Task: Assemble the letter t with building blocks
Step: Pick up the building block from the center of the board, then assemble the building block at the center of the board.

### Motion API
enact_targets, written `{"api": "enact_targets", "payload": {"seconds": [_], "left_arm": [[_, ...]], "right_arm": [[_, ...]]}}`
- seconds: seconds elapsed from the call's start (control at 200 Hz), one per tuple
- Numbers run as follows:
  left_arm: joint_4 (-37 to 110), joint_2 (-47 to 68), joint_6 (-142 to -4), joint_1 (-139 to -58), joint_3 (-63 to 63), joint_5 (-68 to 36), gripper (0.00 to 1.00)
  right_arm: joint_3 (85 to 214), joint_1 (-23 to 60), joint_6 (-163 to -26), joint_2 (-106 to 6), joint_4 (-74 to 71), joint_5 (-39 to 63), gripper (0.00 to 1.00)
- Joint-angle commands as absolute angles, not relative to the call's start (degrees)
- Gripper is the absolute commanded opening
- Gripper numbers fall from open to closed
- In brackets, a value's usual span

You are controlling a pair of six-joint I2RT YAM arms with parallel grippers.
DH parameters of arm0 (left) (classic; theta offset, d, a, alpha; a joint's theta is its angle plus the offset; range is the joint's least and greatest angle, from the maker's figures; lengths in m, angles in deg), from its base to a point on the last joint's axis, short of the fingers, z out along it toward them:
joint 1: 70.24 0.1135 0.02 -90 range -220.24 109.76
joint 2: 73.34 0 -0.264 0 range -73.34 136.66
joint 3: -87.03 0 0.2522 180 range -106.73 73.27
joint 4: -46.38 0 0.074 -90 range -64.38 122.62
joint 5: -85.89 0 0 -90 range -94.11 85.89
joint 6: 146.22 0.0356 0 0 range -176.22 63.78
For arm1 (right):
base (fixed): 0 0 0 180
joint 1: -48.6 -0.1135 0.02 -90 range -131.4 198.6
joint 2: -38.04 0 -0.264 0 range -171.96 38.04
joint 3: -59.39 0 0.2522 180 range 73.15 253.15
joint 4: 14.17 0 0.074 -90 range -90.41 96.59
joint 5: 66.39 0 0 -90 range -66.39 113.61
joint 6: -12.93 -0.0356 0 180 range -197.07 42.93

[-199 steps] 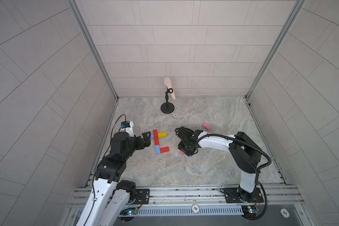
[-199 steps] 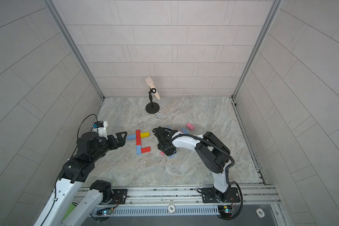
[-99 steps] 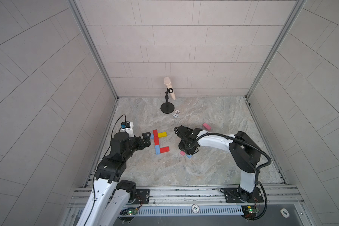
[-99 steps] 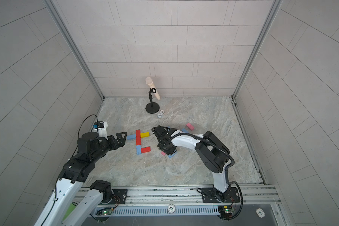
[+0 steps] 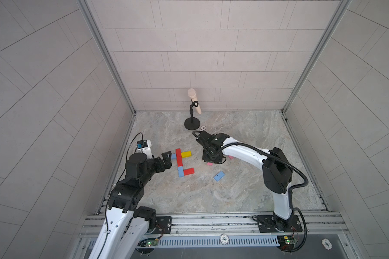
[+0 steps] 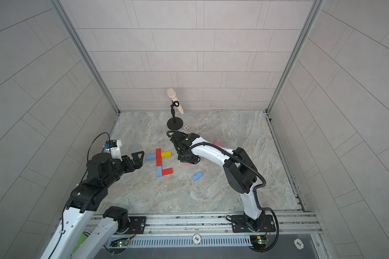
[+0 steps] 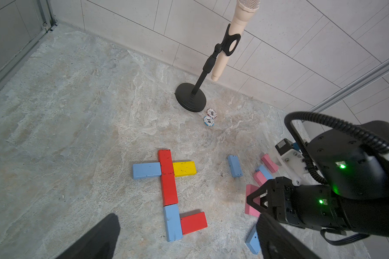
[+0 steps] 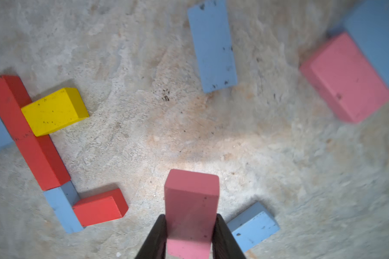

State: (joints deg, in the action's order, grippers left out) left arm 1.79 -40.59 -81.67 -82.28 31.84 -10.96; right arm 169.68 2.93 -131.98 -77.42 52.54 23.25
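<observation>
Several building blocks form a figure on the stone floor: a red upright (image 5: 178,157) crossed by a light blue block (image 5: 173,156) and a yellow one (image 5: 186,154), with a blue block (image 5: 180,171) and a red foot (image 5: 188,171) below. Just right of it my right gripper (image 5: 212,159) points down, shut on a pink block (image 8: 191,201) that sticks out past its fingertips (image 8: 222,237). A loose blue block (image 5: 219,176) lies in front of it. My left gripper (image 5: 166,158) hovers open at the figure's left side, holding nothing.
A microphone on a black stand (image 5: 192,122) stands near the back wall with two poker chips (image 7: 211,113) beside its base. More loose blue (image 8: 211,44) and pink (image 8: 346,76) blocks lie under the right arm. Tiled walls enclose three sides.
My right gripper closed on the pink block and shifted back and slightly left, uncovering the loose blue block. The left arm has not moved.
</observation>
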Motion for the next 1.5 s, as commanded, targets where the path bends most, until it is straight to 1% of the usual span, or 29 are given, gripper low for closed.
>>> {"api": "enact_targets", "payload": {"seconds": [0.0,0.27,0.626,0.746,0.901,1.107,1.367,1.497], "left_arm": [[-0.19,-41.13,-81.36,-82.37,31.70,-9.78,1.00],[-2.52,-41.69,-81.78,-82.37,30.81,-9.19,1.00],[-4.53,-42.33,-84.17,-82.38,30.31,-8.52,1.00],[-5.56,-42.01,-84.52,-82.37,29.96,-8.11,1.00],[-6.35,-42.04,-84.87,-82.37,30.11,-7.76,1.00],[-7.19,-42.01,-84.87,-82.37,30.29,-7.11,1.00],[-7.63,-41.62,-85.05,-82.37,30.47,-7.01,1.00],[-7.72,-41.37,-84.91,-82.37,30.44,-6.91,1.00]], "right_arm": [[173.41,2.85,-114.31,-80.01,61.17,28.89,0.11],[175.92,2.72,-86.23,-80.35,58.60,35.76,0.10],[179.47,2.11,-62.87,-83.56,52.54,35.84,0.10],[180.78,2.09,-55.81,-84.88,51.47,34.56,0.08],[183.49,2.10,-49.69,-88.06,51.68,34.65,0.06],[186.48,2.11,-44.04,-92.14,52.48,34.89,0.05],[187.41,2.28,-42.35,-94.69,51.90,35.71,0.05],[187.79,2.28,-39.43,-95.79,52.16,36.81,0.05]]}}
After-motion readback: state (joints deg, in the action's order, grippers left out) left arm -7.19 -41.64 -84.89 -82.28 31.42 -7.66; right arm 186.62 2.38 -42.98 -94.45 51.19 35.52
